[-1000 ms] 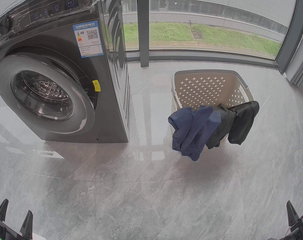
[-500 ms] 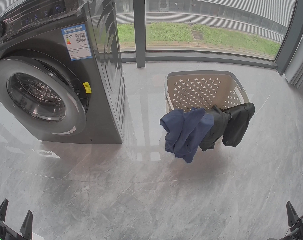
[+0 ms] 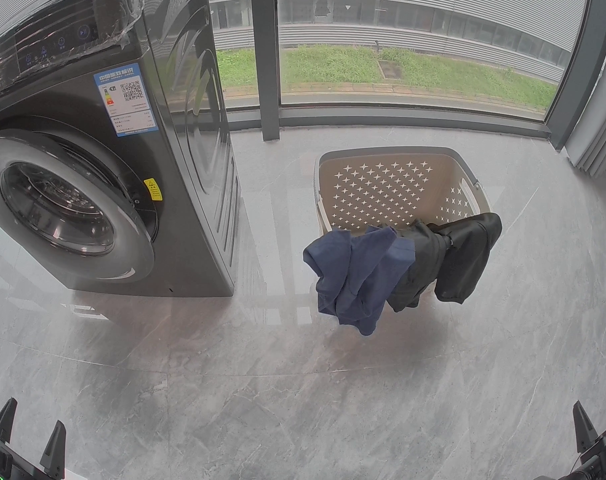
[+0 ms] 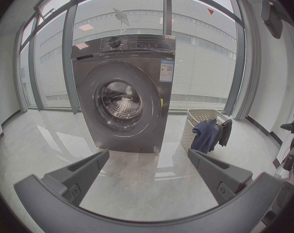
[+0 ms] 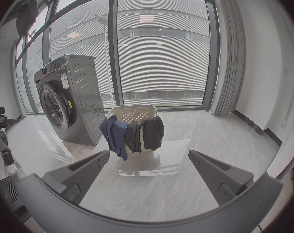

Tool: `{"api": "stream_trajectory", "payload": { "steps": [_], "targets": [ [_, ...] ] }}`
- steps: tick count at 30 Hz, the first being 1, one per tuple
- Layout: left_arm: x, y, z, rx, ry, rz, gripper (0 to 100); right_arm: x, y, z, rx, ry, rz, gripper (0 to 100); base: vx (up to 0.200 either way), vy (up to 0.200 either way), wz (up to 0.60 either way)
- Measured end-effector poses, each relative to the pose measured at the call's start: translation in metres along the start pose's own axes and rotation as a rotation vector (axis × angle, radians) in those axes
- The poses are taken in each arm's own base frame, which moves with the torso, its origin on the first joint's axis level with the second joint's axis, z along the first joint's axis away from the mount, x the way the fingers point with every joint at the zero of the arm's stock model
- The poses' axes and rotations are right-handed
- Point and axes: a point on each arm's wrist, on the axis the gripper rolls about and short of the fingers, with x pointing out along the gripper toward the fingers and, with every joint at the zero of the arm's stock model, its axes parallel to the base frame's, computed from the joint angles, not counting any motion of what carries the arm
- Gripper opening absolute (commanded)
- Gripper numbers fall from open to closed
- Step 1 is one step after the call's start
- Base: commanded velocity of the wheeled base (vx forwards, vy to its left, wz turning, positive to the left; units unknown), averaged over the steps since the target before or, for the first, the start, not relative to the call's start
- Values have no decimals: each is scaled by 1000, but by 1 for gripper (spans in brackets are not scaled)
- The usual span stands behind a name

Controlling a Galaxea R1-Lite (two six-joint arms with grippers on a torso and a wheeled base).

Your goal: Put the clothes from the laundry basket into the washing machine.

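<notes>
the floor [image 3: 283,401] looks glossy stone; washing machine [image 3: 183,188], satin grey metal; laundry basket [image 3: 383,195], matt perforated plastic; clothes [image 3: 356,275], soft creased cloth.

In your head view, the washing machine [image 3: 103,168] is cut off by the left and top edges. The left gripper [image 3: 34,413] and right gripper [image 3: 596,393] both run off the bottom edge just below their fingers. The blue garment [image 3: 356,278] and dark garments [image 3: 449,261] draped over the basket [image 3: 396,188] hide its near wall and floor, so you cannot tell what lies inside.

Grey floor [image 3: 303,401] bears washing machine [image 3: 183,188] and laundry basket [image 3: 396,152].
</notes>
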Motion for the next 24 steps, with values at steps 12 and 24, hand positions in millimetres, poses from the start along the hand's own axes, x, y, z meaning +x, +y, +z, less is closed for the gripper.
{"api": "stream_trajectory", "payload": {
  "steps": [12, 24],
  "targets": [
    [0, 0, 0, 1, 0, 0, 100, 0, 0, 0, 0, 0, 0, 100, 0, -200, 0],
    [0, 0, 0, 0, 0, 0, 100, 0, 0, 0, 0, 1, 2, 100, 0, -150, 0]
  ]
}}
